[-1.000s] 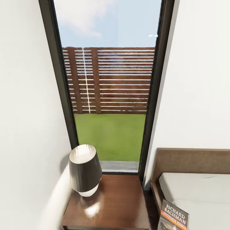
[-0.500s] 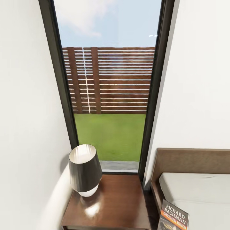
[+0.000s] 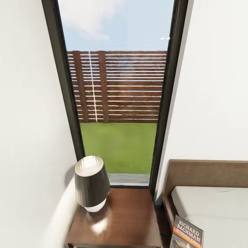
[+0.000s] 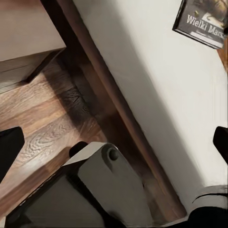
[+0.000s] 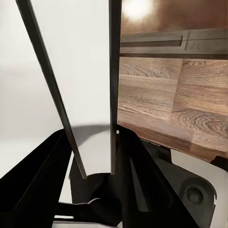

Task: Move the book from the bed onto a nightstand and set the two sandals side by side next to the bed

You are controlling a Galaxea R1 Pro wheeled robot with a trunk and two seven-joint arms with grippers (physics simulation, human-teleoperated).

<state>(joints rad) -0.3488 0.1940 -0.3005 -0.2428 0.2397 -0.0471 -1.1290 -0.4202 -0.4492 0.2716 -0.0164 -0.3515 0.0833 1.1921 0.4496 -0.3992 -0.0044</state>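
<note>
Here the book [image 3: 187, 235] is held up in my right gripper, just beside the nightstand [image 3: 127, 217]. The left end effector is released, the right one clenched on the book. Carrying the book over, an arm is risking clipping the lamp [image 3: 91, 182].

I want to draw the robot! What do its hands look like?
The left hand has black fingers and a smooth grey casing with a round bolt. The right hand is black too, with a pale grey bolted part.
</note>
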